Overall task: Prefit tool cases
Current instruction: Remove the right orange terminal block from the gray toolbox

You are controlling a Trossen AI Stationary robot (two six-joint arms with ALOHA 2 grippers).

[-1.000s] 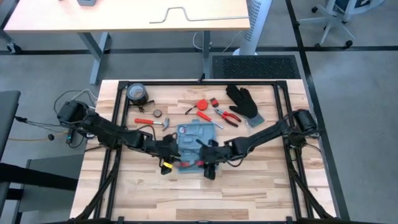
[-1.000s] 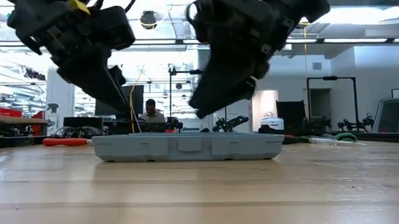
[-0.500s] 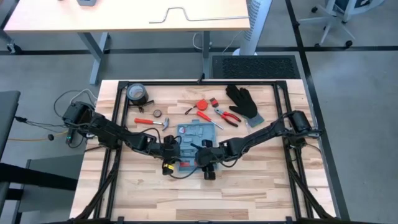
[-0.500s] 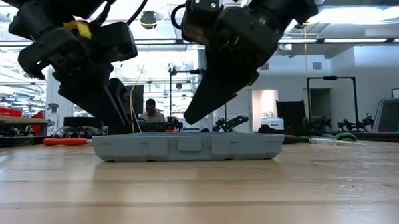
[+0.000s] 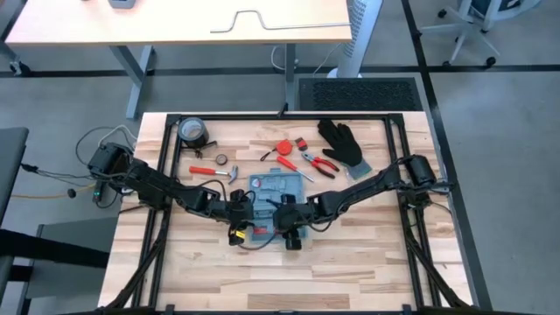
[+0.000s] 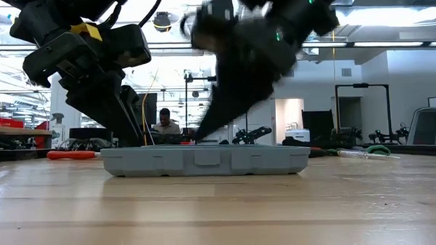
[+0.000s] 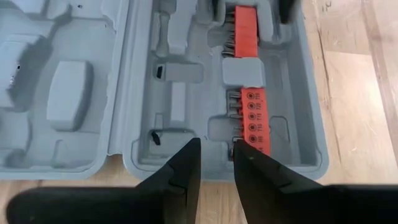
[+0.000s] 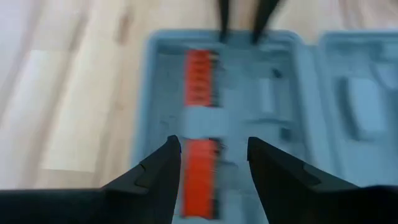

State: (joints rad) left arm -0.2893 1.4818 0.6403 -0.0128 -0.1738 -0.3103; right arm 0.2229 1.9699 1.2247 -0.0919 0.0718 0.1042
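The light-blue tool case lies open and flat on the wooden table, also in the low view. Its grey-blue moulded slots hold two orange bit strips. My left gripper is narrowly open over the case's edge on the left side, with nothing between its fingers. My right gripper faces it from the right, open wider, its fingers over the orange strips. In the low view both reach down to the case's top.
At the far side of the table lie a black glove, red-handled pliers, a red tool, an orange-handled tool and a tape roll. Black frame rails border the table. Bare wood lies in front of the case.
My right gripper has gone down and toward the table's left edge, over the open case and closer to my left gripper. My left gripper has come a little toward the case and lower. The case has stayed where it was.
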